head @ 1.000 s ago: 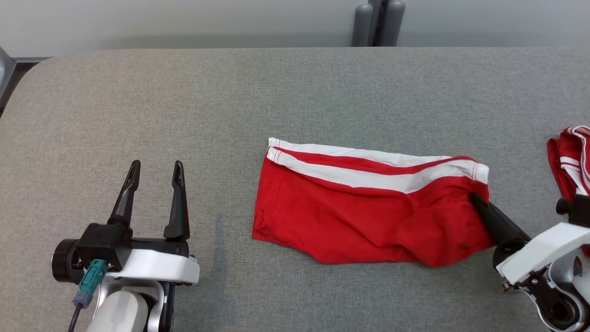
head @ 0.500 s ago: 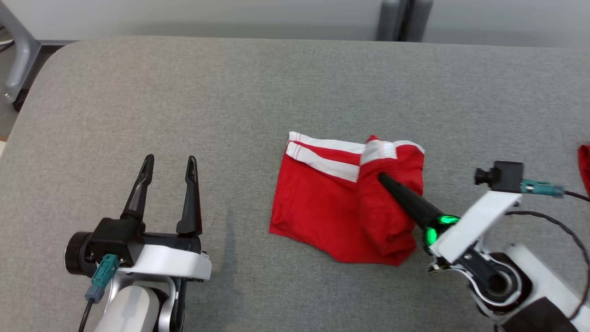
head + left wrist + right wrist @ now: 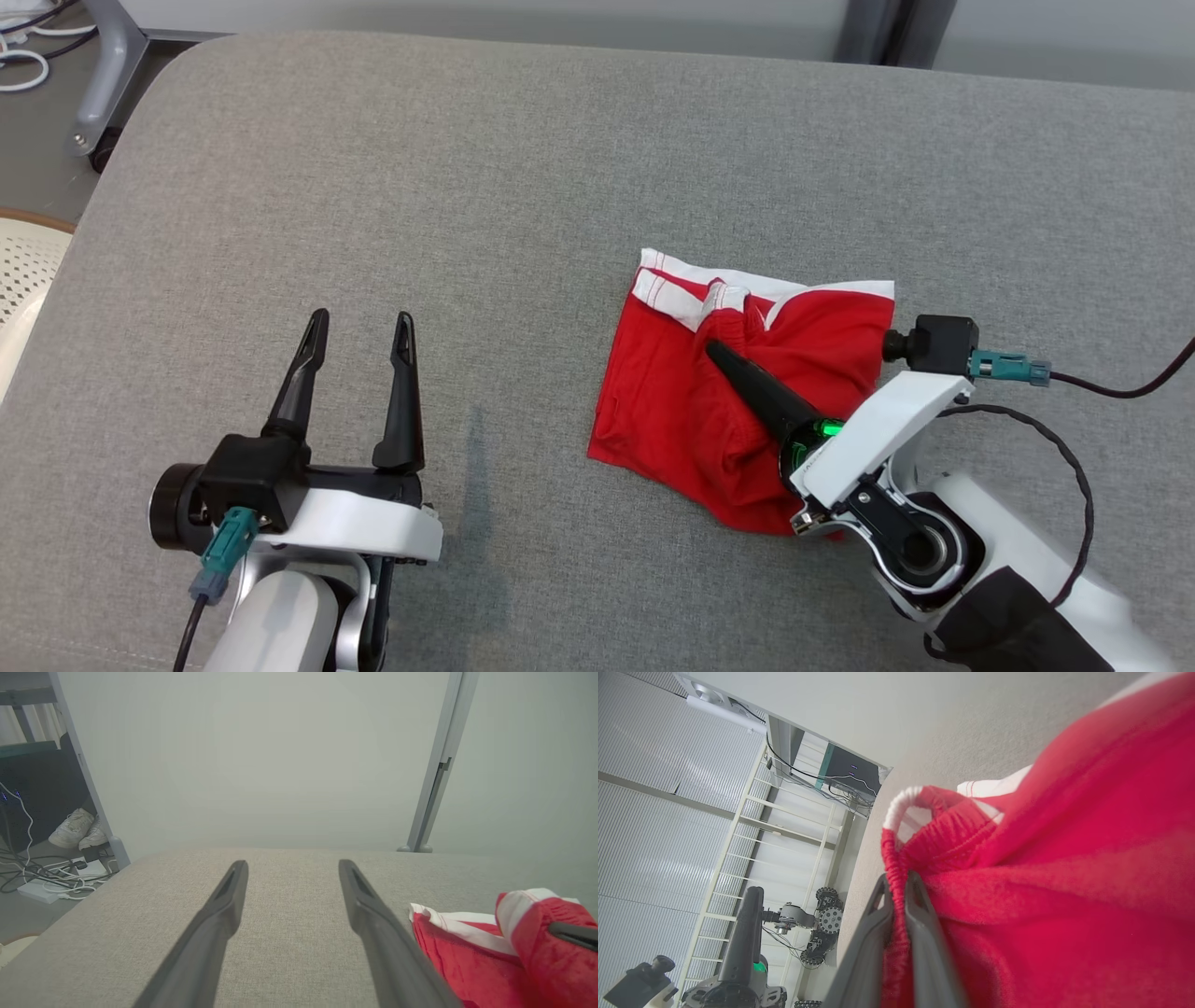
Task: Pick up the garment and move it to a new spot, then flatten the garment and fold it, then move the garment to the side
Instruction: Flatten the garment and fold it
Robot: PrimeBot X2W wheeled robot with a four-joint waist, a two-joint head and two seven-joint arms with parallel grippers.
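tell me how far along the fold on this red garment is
Done: the red garment lies on the grey table, its free half flat. In hand: the right claw is shut on the elastic edge, holding it over that half, a fold partway. The left claw is open, clear of the cloth. Left: lay it down, release, move it aside.

I can't read a single thing from my station — no lettering, brand, number or sign comes through legibly in any view. The garment (image 3: 653, 411) shows only red cloth with white bands, and the grey counter (image 3: 467, 187) under it is plain weave — nothing printed I can make out.
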